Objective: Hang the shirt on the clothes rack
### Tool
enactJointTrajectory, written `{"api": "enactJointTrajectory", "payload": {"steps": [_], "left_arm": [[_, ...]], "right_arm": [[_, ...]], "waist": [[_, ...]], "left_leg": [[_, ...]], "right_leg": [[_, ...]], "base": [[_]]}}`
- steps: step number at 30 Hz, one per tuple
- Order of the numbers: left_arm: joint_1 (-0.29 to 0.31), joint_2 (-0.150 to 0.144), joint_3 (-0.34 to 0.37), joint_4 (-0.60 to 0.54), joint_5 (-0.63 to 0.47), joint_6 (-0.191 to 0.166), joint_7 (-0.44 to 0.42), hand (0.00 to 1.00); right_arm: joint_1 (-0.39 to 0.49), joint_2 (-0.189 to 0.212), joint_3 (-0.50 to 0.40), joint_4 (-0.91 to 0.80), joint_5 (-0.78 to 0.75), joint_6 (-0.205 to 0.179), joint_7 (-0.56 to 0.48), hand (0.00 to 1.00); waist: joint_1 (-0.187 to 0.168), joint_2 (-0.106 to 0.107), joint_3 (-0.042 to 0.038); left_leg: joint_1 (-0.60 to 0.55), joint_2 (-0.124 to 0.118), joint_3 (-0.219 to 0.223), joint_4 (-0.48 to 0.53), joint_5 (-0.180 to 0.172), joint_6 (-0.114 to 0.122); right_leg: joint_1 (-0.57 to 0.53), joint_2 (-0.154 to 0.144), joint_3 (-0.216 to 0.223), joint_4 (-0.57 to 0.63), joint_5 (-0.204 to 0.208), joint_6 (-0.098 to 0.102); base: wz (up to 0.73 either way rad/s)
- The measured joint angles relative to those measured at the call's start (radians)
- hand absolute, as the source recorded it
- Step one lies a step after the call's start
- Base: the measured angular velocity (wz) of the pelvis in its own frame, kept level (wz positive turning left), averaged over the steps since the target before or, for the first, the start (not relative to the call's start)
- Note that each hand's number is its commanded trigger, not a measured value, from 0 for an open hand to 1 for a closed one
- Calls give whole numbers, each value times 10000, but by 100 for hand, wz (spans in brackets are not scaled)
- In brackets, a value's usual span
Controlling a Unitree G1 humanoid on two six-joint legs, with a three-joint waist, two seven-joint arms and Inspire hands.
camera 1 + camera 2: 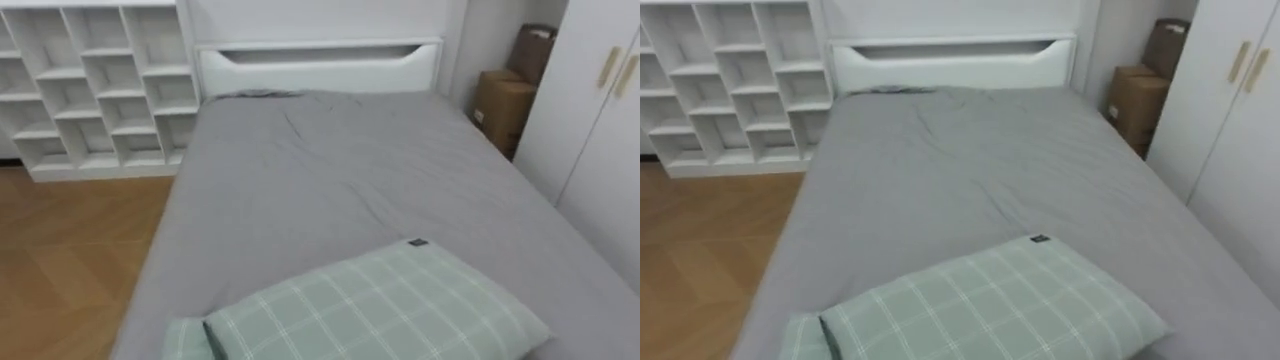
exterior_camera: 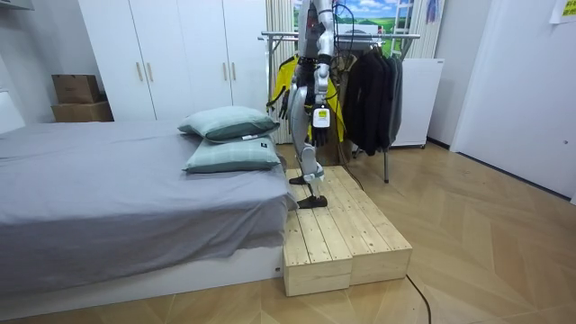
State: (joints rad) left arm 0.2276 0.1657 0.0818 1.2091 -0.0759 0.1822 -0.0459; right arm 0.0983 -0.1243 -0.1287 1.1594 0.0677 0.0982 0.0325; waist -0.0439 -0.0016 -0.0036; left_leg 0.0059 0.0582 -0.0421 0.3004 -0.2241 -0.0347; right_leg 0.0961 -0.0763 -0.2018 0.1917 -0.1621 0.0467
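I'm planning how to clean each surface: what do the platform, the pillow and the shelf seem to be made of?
The platform: bare pale wood planks, unpainted; grain and seams show. The pillow: soft woven cloth, green checked, matte. The shelf: white, smooth, likely painted or laminated board.

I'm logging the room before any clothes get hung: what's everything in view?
bed: one, grey sheet, white headboard, ahead of the robot
pillows: two, green checked, bed's near end
cubby shelf: one, white, left of the bed
cardboard boxes: two, brown, right of the headboard
wardrobe: one, white, right of the bed
clothes rack: one, metal, behind the robot
dark garments: several, black, on the rack
yellow garment: one, on the rack
platform: one, pale wood, under the robot
left hand: one, dark, hanging at its side
right hand: one, dark, hanging slightly forward
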Motion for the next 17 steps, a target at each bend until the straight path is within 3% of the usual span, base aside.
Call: {"api": "enactJointTrajectory", "payload": {"steps": [4,11,17], "left_arm": [[-49,-9,35,-135,376,-82,0,0],[-233,-79,101,-358,2105,-126,-1,0],[-211,-108,-61,-370,2472,-85,0,0]], "right_arm": [[3,-29,213,17,-81,-46,50,0],[-13,-44,203,293,5,-107,352,0],[60,-63,246,413,510,-114,365,0]], "waist": [[-31,-64,2],[-37,-141,46],[-30,-115,47]], "left_leg": [[-166,25,-120,99,-28,-76],[-375,5,7,423,-92,-122],[-288,-14,126,259,-89,-123]], "right_leg": [[129,27,-488,-56,-183,-36],[615,23,-1330,-282,-409,-20],[642,70,-979,-304,-503,-39]], "base": [[34],[38],[5]]}}
